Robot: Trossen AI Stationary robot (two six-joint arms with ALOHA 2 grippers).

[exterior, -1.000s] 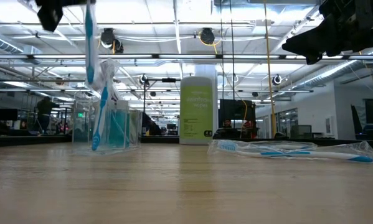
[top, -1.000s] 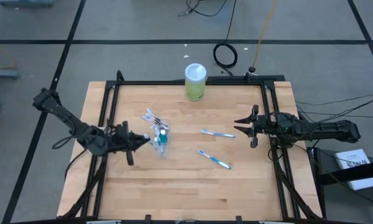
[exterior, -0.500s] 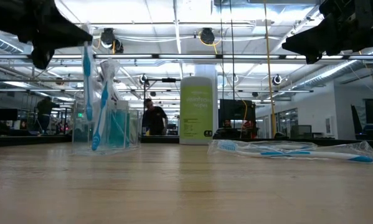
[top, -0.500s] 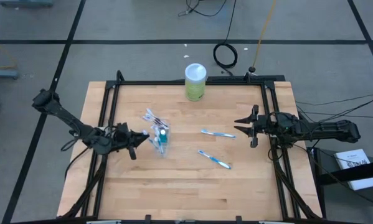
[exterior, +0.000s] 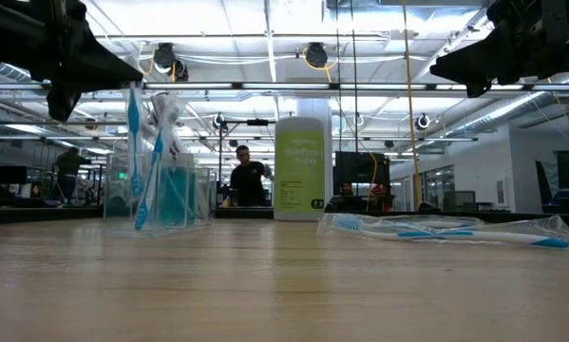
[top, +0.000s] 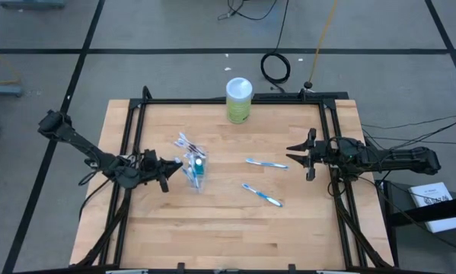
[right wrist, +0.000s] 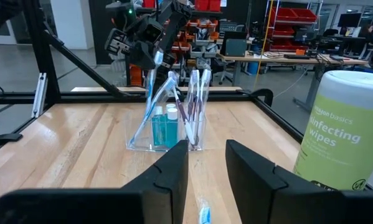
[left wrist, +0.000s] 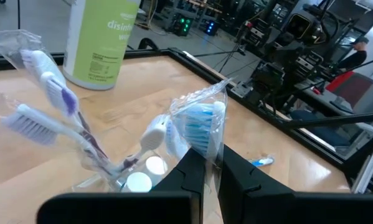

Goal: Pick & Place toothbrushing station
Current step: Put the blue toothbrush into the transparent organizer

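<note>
Light wooden tabletop (top: 212, 221), black-framed; open workshop hall beyond. Small clear plastic cup (top: 195, 170), left of centre, holds wrapped toothbrushes and teal tubes. Left gripper (top: 167, 172) clenched on a wrapped blue-and-white toothbrush (left wrist: 202, 121) at the cup. Right gripper (top: 294, 157) released, idle at the right edge.

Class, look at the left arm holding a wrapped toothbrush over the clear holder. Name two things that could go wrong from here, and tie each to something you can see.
1. The left gripper has its jaws shut on a wrapped toothbrush by its crinkly plastic, so it might slip or snag on release.
2. The clear holder looks light and already packed with brushes and tubes; pushing another in could tip or shove it.
The right gripper waits near the table's right edge, above two loose toothbrushes.
</note>
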